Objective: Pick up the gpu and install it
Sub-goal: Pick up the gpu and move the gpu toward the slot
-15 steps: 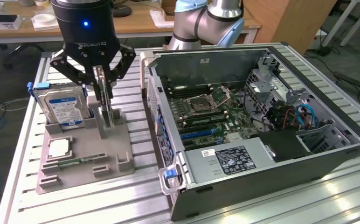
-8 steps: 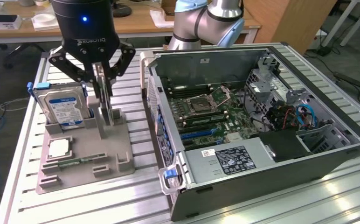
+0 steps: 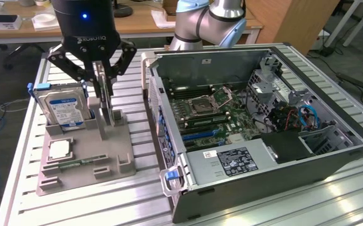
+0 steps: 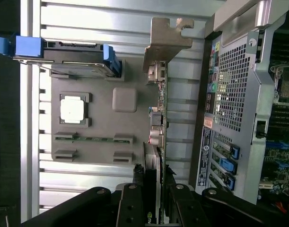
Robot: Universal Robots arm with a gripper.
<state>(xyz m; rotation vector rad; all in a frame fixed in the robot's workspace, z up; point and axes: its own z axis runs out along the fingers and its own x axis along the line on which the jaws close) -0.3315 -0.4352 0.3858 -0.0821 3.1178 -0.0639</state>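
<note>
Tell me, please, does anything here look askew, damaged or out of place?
Nothing stands out. The gripper grips the gpu upright on edge, the hard drive sits upright in the grey holder, and the computer case lies open.

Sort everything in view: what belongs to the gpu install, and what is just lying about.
Job: gpu, gripper closed on it, open case.
Lying about: hard drive, processor chip and memory stick, all in the grey holder.
</note>
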